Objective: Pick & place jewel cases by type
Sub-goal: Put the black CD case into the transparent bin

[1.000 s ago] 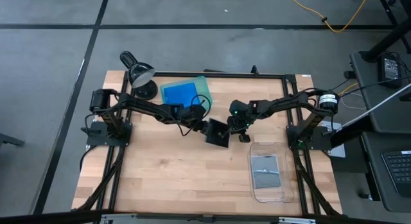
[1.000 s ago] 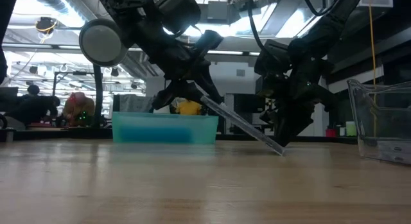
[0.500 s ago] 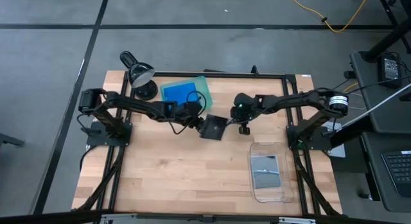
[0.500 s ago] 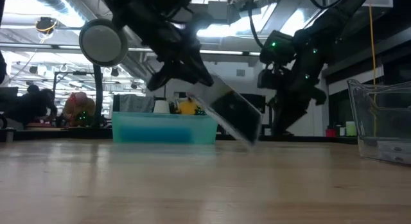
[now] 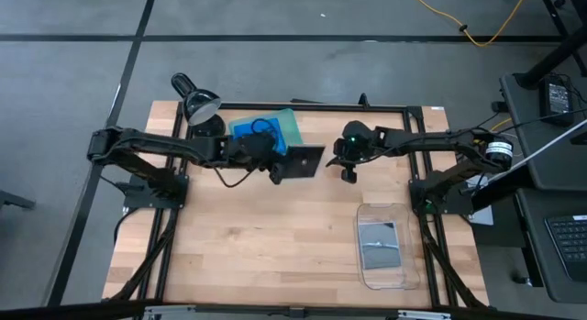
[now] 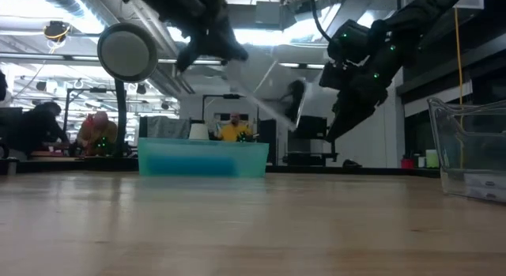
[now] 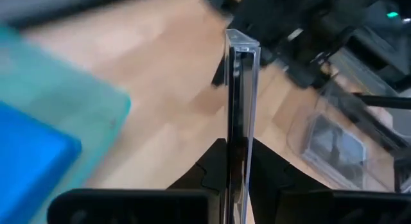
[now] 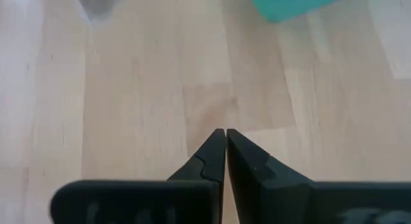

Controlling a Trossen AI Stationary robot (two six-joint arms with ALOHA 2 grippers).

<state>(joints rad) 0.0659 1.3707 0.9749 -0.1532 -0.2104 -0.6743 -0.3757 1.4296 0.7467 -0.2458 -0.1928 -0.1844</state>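
My left gripper (image 5: 281,164) is shut on a grey-clear square jewel case (image 5: 304,161) and holds it in the air just right of the translucent green tray (image 5: 288,121). In the low view the case (image 6: 265,94) hangs tilted above the table. The tray holds bright blue cases (image 5: 255,133), which lie flat in it. My right gripper (image 5: 348,171) is shut and empty, hovering right of the held case. Another grey-clear case (image 5: 379,244) lies flat in the clear plastic tray (image 5: 404,274). My left gripper (image 7: 239,153) pinches the jewel case between its two fingers (image 7: 209,169), one on each flat face, at the edge (image 7: 239,137) nearest the table's left. The fingers reach in from the table's left. The case is lifted clear and tilted, and it shows edge-on in the wrist view.
A black desk lamp (image 5: 202,109) stands at the far left corner beside the green tray. The clear tray (image 6: 466,149) sits at the near right. Bare wooden tabletop (image 5: 248,237) spreads over the near half. People sit in the room beyond the table.
My left gripper has risen and moved toward the far left, toward the green tray, carrying the case. The case's lower edge was on the table a second ago and is now lifted clear. My right gripper has risen and drawn back toward the far edge, away from the case.
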